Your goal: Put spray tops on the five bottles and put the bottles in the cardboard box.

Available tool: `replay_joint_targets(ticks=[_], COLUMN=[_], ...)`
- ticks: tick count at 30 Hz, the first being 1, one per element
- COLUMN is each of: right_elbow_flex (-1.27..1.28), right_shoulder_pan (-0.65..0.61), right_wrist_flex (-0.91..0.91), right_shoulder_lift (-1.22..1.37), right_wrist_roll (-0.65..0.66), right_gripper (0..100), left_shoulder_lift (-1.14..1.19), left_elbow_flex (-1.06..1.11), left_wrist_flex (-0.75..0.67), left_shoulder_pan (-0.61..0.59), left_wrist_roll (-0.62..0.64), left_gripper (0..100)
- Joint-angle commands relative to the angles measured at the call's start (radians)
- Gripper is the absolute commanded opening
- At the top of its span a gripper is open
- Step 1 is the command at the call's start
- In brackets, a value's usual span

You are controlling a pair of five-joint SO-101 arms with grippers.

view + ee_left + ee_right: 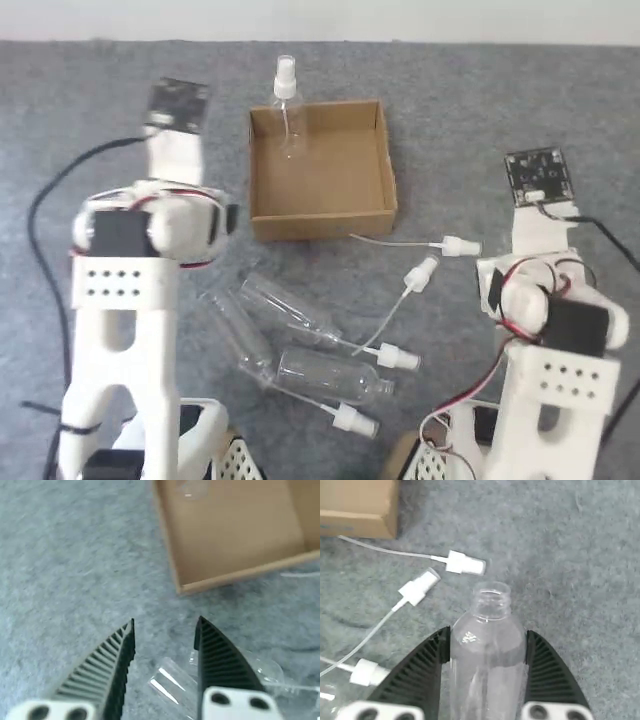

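Bottle (487, 665) with no top, clamped in the jaws of the right gripper (487, 631), near three loose spray tops (465, 562).
Left gripper (165, 621) hangs, jaws half open, over bare bottles (330, 375); it should probably take a top by its head and feed the tube straight into the steadied neck. Cardboard box (320, 222) holds one topped bottle (287, 100), upright at its far wall.

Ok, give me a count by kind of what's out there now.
Bottles: 5 (one in the cardboard box, three lying on the table, one in the right pincer)
Spray tops: 5 (four loose, one fitted)
Cardboard box: 1
Total: 11
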Motion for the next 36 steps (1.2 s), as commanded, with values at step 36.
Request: replay_joint_targets(ticks=[36], right_elbow_flex=[0.331], right_shoulder_pan=[0.128], right_wrist_flex=[-0.239], right_shoulder_lift=[-0.578], right_wrist_roll=[-0.123], right_gripper=[10.4], left_shoulder_lift=[0.700], left_elbow_flex=[-0.377], left_wrist_flex=[-0.184], left_shoulder_pan=[0.703], left_wrist_roll=[0.207], left_gripper=[25])
